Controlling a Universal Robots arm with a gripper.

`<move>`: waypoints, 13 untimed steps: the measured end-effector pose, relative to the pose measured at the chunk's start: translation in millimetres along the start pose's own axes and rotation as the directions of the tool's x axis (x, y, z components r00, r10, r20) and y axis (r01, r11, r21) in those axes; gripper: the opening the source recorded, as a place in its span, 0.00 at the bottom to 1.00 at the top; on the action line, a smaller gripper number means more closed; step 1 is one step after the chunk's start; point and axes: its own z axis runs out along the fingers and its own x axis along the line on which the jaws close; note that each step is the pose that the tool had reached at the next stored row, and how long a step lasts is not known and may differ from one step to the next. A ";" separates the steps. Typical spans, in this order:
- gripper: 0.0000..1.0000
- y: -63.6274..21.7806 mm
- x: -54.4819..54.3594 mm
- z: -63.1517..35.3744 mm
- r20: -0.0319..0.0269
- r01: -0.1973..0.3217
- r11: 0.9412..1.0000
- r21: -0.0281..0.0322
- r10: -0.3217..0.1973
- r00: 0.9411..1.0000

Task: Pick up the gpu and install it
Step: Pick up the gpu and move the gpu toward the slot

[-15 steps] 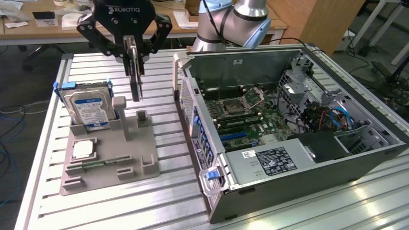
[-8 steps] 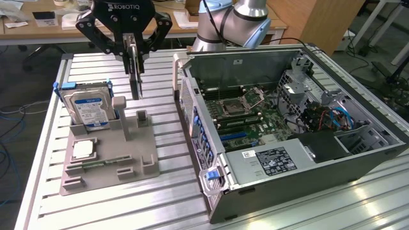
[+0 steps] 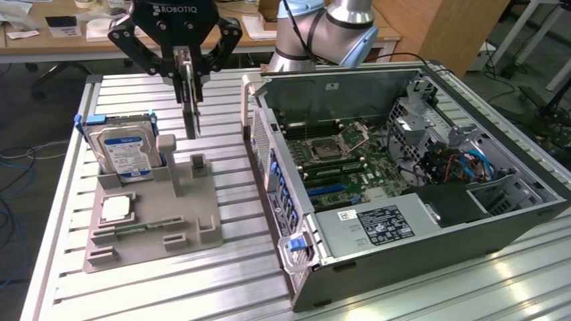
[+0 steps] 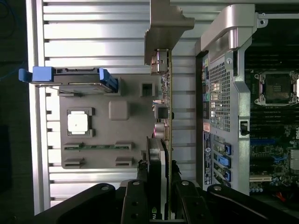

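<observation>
My gripper (image 3: pixel 187 67) is shut on the gpu (image 3: pixel 190 107), a thin dark card hanging edge-on, lifted a little above the upright posts of the grey parts holder (image 3: pixel 152 214). In the wrist view the gpu (image 4: pixel 164 107) runs away from my gripper (image 4: pixel 159 172), with its silver bracket (image 4: pixel 163 28) at the far end. It hangs between the holder (image 4: pixel 126 154) and the open computer case (image 4: pixel 224 93). The case (image 3: pixel 402 167) lies on its side at the exterior view's right, its motherboard (image 3: pixel 348 160) exposed.
On the holder stand a silver hard drive with a blue-white label (image 3: pixel 125 150) and a small square processor chip (image 3: pixel 116 208). A memory stick (image 3: pixel 134 231) lies near the holder's front. The slatted metal table (image 3: pixel 223 281) carries everything. The arm's body (image 3: pixel 321 33) rises behind the case.
</observation>
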 end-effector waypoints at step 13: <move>0.28 0.6 -17.7 0.4 0.000 0.000 1.000 0.000 0.000 1.000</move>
